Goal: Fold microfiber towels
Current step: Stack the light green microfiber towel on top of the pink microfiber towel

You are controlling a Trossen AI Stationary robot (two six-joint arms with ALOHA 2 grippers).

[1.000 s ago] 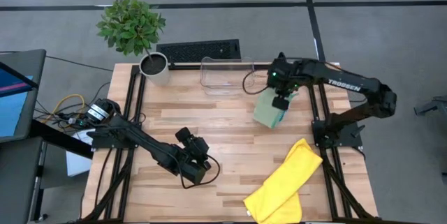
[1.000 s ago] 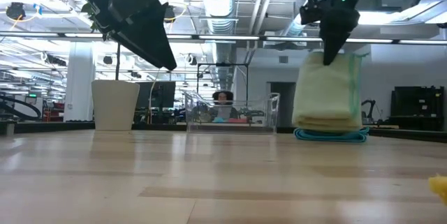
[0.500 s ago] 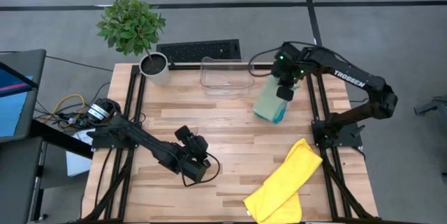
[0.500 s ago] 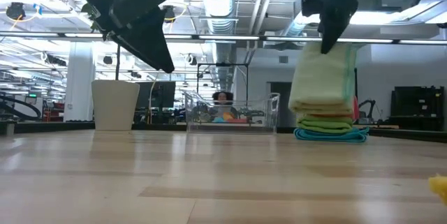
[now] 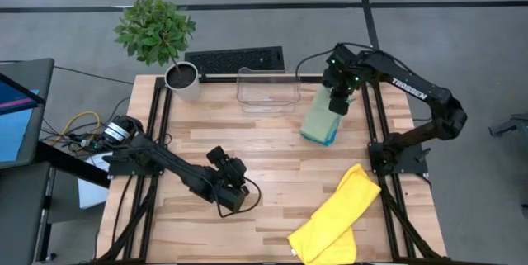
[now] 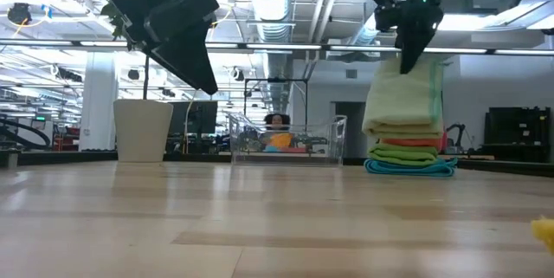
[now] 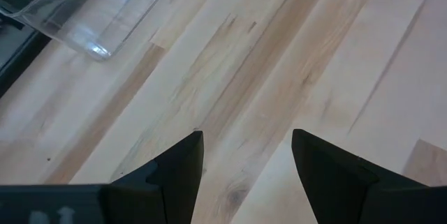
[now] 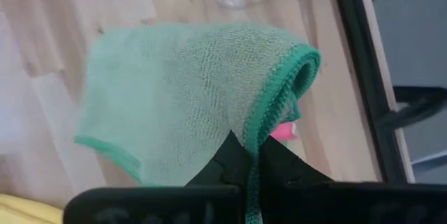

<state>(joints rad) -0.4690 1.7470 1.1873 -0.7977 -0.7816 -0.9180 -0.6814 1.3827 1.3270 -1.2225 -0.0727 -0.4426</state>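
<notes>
A pale sage green towel (image 6: 402,96), folded, hangs from my right gripper (image 6: 407,60) at the table's far right; the gripper is shut on it. Under it lies a stack (image 6: 409,158) of folded towels: bright green, pink and, at the bottom, blue (image 5: 328,139). A yellow towel (image 5: 330,220) lies loosely folded near the front right edge. My left gripper (image 5: 229,192) hovers open over bare wood near the table's middle front, with nothing between its fingers (image 7: 178,165). My right gripper pinches the sage towel's upper end between its two fingers, at a folded-over part along the green hem (image 8: 269,123); several layers show there. The fingers come from above, pointing down. The towel hangs below them, its lower folded end (image 6: 400,132) on the stack.
A clear plastic bin (image 5: 268,89) stands at the far edge, left of the stack. A potted plant (image 5: 183,79) is at the far left corner, and a keyboard (image 5: 235,60) lies behind the table. Open wood lies between the two arms.
My right gripper has moved toward the table's far edge and a little up, still shut on the sage towel. The towel's lower end has risen, uncovering the green and pink towels beneath; the stack has stayed where it was.
</notes>
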